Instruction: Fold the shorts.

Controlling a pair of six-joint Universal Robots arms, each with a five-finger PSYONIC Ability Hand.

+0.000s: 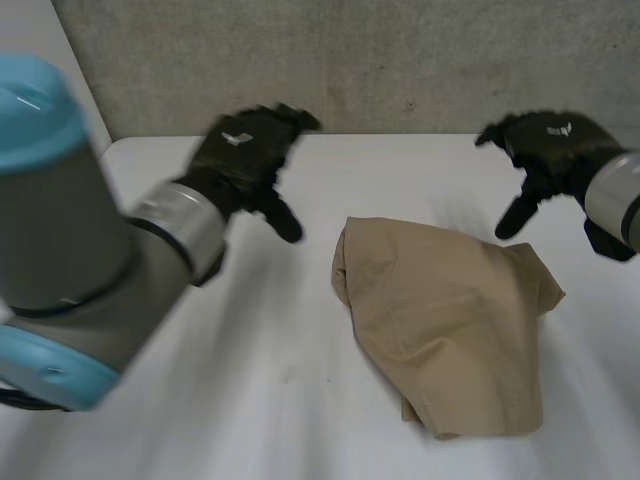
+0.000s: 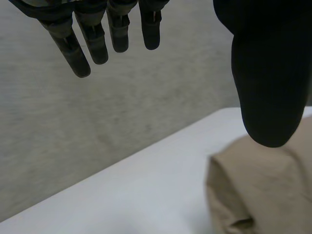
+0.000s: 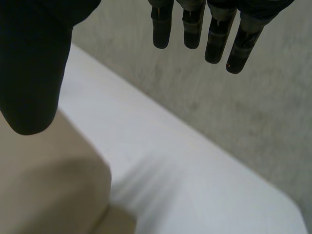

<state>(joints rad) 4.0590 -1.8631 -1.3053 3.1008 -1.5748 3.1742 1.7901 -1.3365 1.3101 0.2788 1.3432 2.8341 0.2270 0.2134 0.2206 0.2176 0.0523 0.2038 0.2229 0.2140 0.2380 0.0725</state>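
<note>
One pair of tan shorts (image 1: 450, 320) lying bunched on the white table (image 1: 250, 380)
The left robot hand (image 1: 245, 150) and the right robot hand (image 1: 545, 150), two in all, hover clear of the cloth, fingers straight and spread, neither holding anything; the shorts sit between them, nearer the right one

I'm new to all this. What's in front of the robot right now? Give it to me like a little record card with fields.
item: tan shorts, lying rumpled in a loose heap
surface: white table
left hand: open, fingers straight, holding nothing, apart from the shorts
right hand: open, fingers straight, holding nothing, apart from the shorts
backdrop: grey wall behind the table
fold status: no neat fold yet
</note>
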